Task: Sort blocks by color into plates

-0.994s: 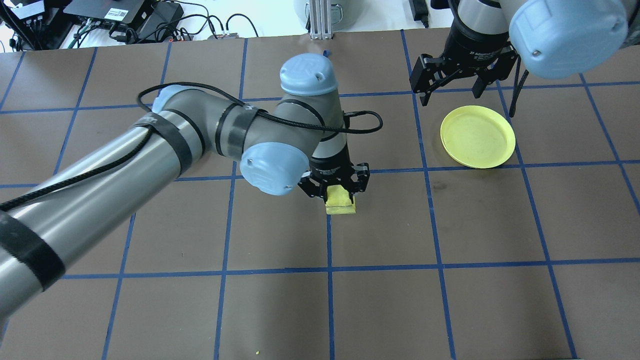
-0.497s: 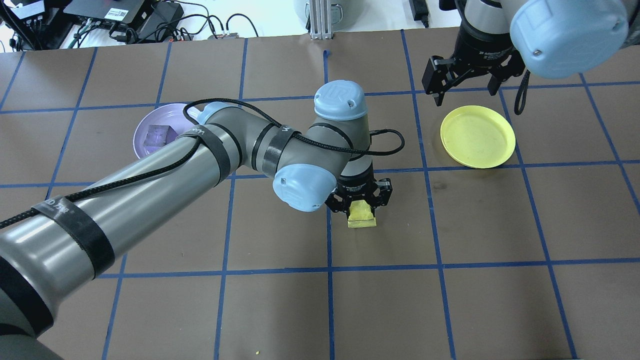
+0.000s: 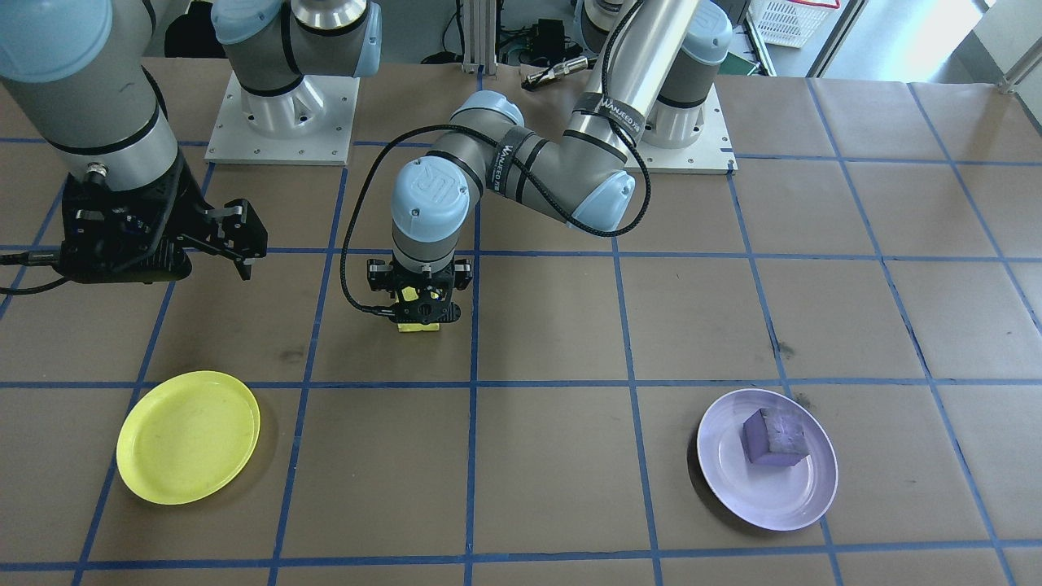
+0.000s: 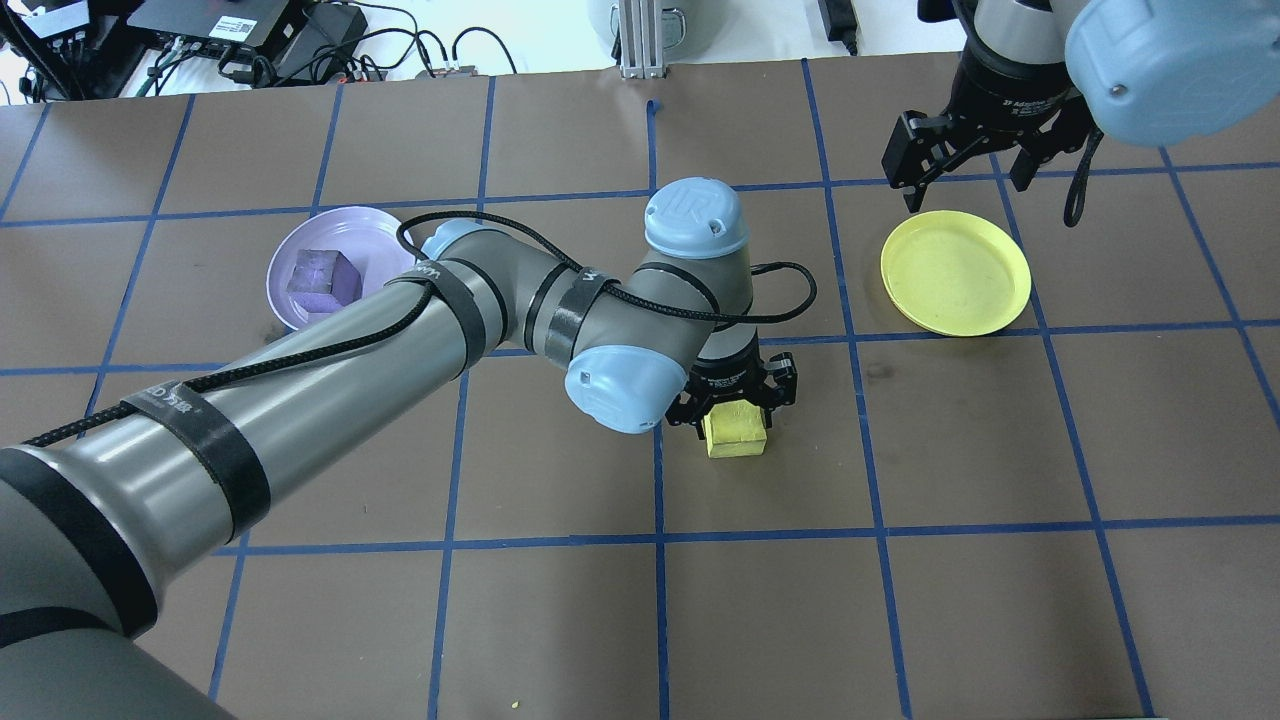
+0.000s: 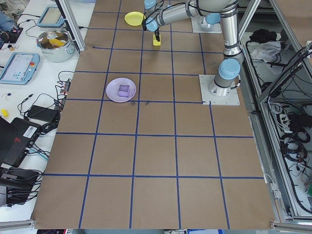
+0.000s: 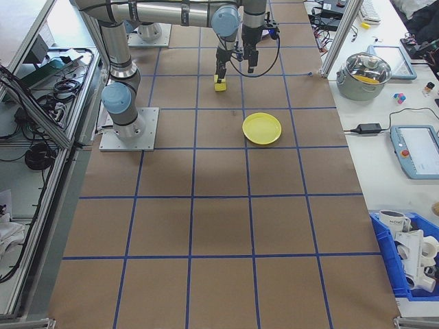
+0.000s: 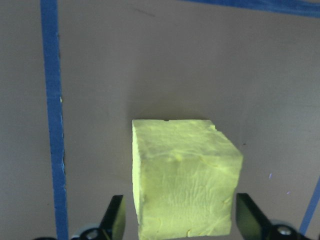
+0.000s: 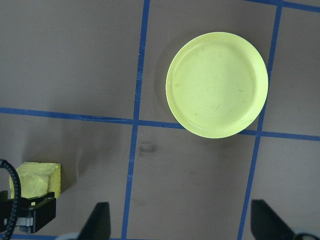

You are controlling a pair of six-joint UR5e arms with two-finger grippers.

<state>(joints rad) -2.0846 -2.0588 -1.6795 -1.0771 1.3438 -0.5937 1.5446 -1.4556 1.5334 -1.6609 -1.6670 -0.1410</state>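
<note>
We look down from behind and from across, along the table from both ends, wrist cameras close, both showing the yellow block [image 7: 182, 177].

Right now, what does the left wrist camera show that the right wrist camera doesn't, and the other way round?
Only the left wrist view shows the yellow block close up, between the fingers of the left claw, with gaps on both sides. Only the right wrist view shows the yellow plate, which is empty, and the open right claw. Both views share the yellow block and the brown table with blue tape lines.
</note>
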